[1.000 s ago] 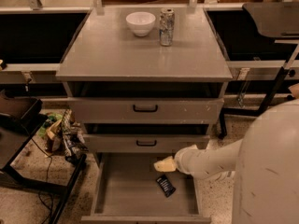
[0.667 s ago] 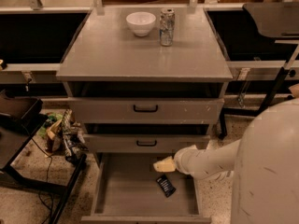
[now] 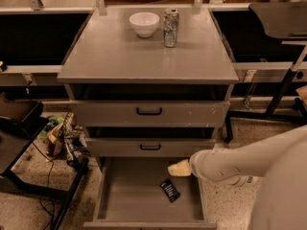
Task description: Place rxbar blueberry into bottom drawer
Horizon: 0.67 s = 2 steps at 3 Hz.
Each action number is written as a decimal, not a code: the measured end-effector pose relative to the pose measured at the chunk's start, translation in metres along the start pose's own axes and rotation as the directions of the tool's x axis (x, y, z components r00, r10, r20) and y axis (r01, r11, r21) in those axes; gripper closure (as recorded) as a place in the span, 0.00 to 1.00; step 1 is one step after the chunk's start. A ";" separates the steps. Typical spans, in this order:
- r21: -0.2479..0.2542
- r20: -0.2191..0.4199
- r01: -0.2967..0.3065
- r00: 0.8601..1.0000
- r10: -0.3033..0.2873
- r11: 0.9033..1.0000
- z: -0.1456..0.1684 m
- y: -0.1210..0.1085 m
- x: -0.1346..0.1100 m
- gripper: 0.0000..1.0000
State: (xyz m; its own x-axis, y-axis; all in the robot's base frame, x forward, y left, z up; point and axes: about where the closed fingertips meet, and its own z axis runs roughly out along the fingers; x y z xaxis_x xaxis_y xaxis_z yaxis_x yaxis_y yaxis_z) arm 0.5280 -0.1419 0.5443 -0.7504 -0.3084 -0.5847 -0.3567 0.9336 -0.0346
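Rxbar blueberry (image 3: 170, 190) down in the bottom drawer (image 3: 125, 195); gripper (image 3: 178, 168) just above it.

Bottom drawer pulled well out. The dark bar lies flat on the drawer floor, right of centre, turned at an angle, touching nothing else. Gripper sits over the drawer's right rear part, close to the bar but apart from it, on a pale arm (image 3: 230, 164) entering from the right; released or clenched, cannot tell. Two black-handled drawers (image 3: 149, 111) above are pushed nearly in. On the counter (image 3: 115, 56): white bowl (image 3: 144, 23) and silver can (image 3: 171, 28), side by side near the back edge.
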 end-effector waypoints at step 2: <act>0.081 0.060 -0.021 0.998 0.016 0.997 -0.060 -0.039 -0.027 0.00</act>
State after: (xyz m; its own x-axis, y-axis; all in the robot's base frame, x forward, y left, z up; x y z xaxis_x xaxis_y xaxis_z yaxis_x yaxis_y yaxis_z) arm 0.5286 -0.1814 0.6103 -0.7213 -0.2815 -0.6328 -0.2946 0.9516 -0.0875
